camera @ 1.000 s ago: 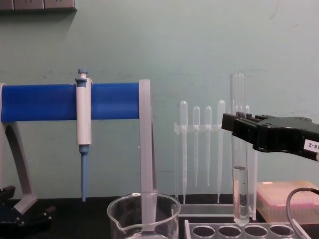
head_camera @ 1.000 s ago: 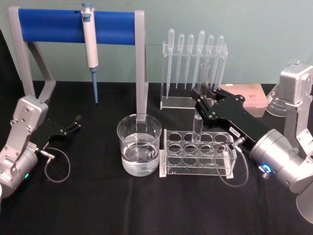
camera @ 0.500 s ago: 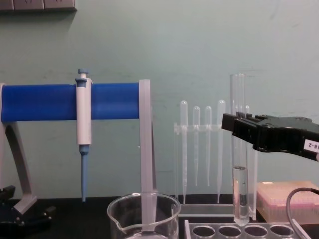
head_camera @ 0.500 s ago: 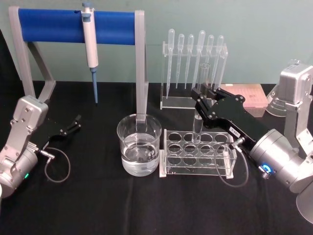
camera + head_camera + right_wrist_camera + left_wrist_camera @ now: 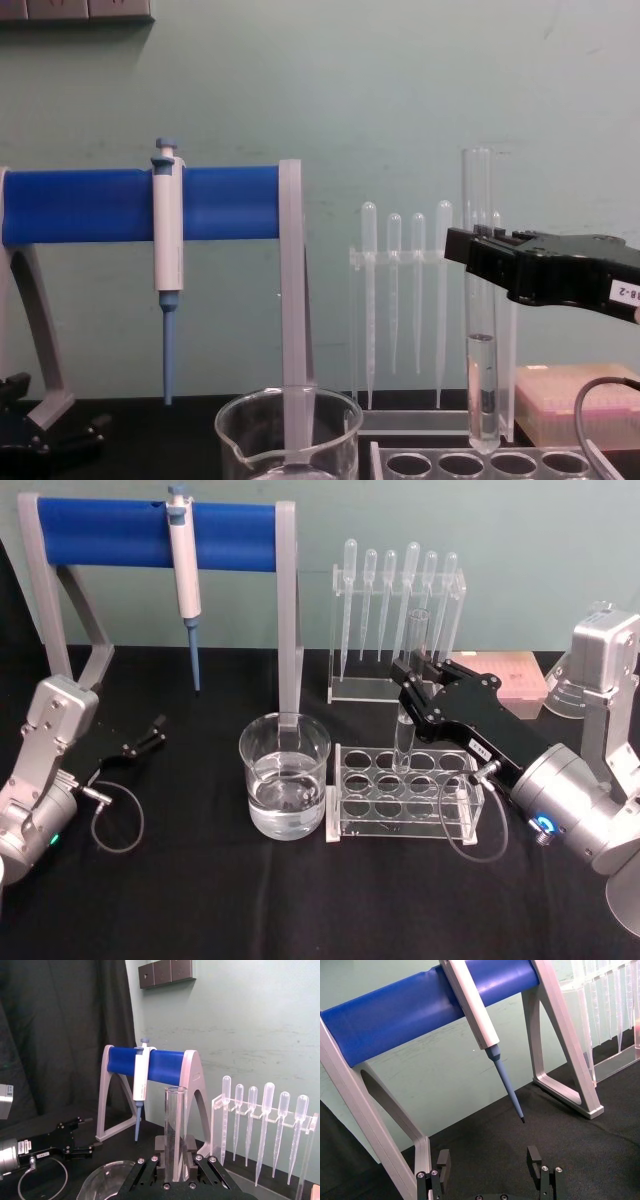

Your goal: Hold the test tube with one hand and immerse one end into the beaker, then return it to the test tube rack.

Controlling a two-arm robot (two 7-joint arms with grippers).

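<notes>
My right gripper (image 5: pixel 404 686) is shut on the test tube (image 5: pixel 418 632) at mid-height and holds it upright. The tube (image 5: pixel 479 390) has clear liquid in its lower part. Its round bottom hangs just above a back-row hole of the clear tube rack (image 5: pixel 345 825). In the right wrist view the tube (image 5: pixel 175 1125) rises straight between the jaws of that gripper (image 5: pixel 175 1162). The beaker (image 5: pixel 285 780), holding water, stands to the left of the rack and apart from the tube; it also shows in the chest view (image 5: pixel 288 432). At the far left my left gripper (image 5: pixel 155 730) rests open and empty over the black cloth (image 5: pixel 489 1159).
A blue-barred stand (image 5: pixel 150 532) at the back left carries a white-and-blue pipettor (image 5: pixel 184 570). A clear holder with several plastic pipettes (image 5: pixel 395 610) stands behind the rack. A pink box (image 5: pixel 512 675) lies at the back right. The stand's grey leg (image 5: pixel 289 630) rises just behind the beaker.
</notes>
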